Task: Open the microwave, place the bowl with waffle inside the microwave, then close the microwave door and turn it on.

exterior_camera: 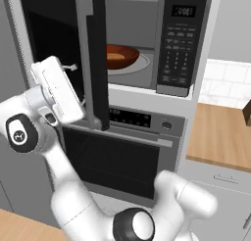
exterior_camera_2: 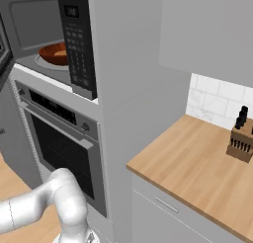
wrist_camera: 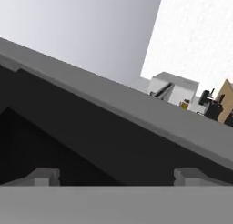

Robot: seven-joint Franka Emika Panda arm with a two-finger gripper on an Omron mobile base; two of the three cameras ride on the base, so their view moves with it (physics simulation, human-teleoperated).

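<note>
The microwave [exterior_camera: 147, 39] stood open, its microwave door [exterior_camera: 90, 63] swung out toward the arm. Inside the cavity the bowl [exterior_camera: 122, 56] sat on the turntable [exterior_camera: 142, 64] with the waffle [exterior_camera: 115, 56] in it. The gripper [wrist_camera: 116, 176], jaws wide apart and holding nothing, was close against the door's dark face, left of the cavity

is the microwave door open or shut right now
Open. The microwave door stands swung outward, with the bowl visible in the cavity.
</note>
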